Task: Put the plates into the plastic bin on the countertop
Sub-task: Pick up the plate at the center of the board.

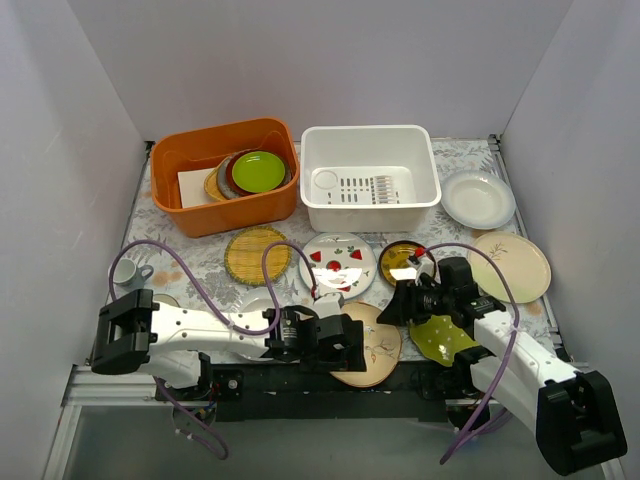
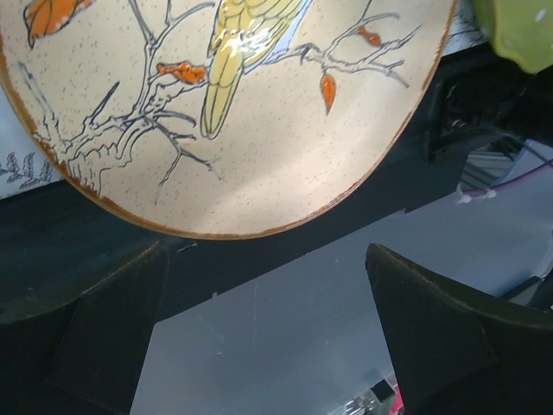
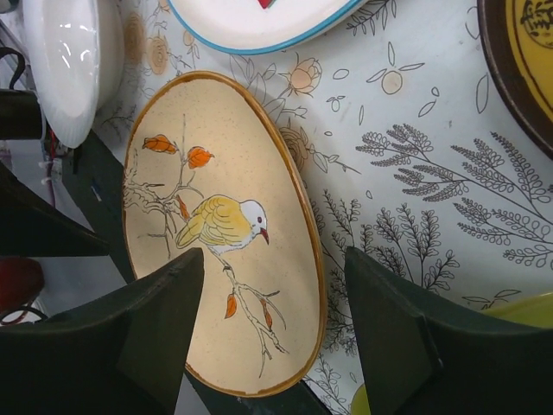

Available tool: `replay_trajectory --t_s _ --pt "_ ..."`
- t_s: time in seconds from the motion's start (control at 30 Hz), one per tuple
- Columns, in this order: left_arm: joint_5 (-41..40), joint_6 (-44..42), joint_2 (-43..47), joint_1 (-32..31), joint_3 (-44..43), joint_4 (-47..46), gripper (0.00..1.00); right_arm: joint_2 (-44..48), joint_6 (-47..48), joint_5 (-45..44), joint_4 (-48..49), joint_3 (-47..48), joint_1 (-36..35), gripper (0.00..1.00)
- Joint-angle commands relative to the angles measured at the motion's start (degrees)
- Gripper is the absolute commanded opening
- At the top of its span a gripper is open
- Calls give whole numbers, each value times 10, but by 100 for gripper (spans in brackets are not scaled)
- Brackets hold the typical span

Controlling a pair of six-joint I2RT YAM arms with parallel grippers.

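Rim of the round tan bird-painted ceramic plate lay just ahead of my left claw, jaws wide apart and empty, nearer than my right claw.

This is a robot test booth dressed as a kitchen counter. Plain white panels wall in the desk beyond and beside the left tool and right tool, both trailing purple cables. Ahead of the tools, plates, an orange tub and a white bin sit on its floral top.
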State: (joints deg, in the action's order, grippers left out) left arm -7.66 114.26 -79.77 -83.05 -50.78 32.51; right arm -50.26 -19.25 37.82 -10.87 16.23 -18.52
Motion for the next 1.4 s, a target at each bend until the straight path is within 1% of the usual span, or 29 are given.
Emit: replay_trajectory --t_s 0.0,0.17,0.27,0.5,0.63,0.73,1.0,1.23,1.37 --pt "-18 172 1 -18 14 13 98 -12 0 -37 34 -4 -16 73" --pt "-13 178 -14 -24 14 13 98 -26 -11 -57 61 -16 -33 72" --pt "-14 190 -13 -26 28 22 98 -37 -15 -62 75 -24 -41 71" --pt "-21 198 -5 -25 63 -2 98 -58 -25 -64 103 -36 -55 70" --pt "-31 192 -8 -25 69 -23 98 -64 -28 -63 122 -40 -63 68" --pt "-38 185 -15 -25 74 -39 98 -72 -30 -60 133 -45 -66 65" --pt "-40 182 -37 -24 96 -100 98 -112 -29 -40 176 -60 -71 50" --pt "-24 178 -86 -24 92 -137 98 -140 -28 -24 205 -66 -73 43" --pt "-16 172 -115 -22 84 -151 98 -155 -27 -17 222 -70 -74 37"
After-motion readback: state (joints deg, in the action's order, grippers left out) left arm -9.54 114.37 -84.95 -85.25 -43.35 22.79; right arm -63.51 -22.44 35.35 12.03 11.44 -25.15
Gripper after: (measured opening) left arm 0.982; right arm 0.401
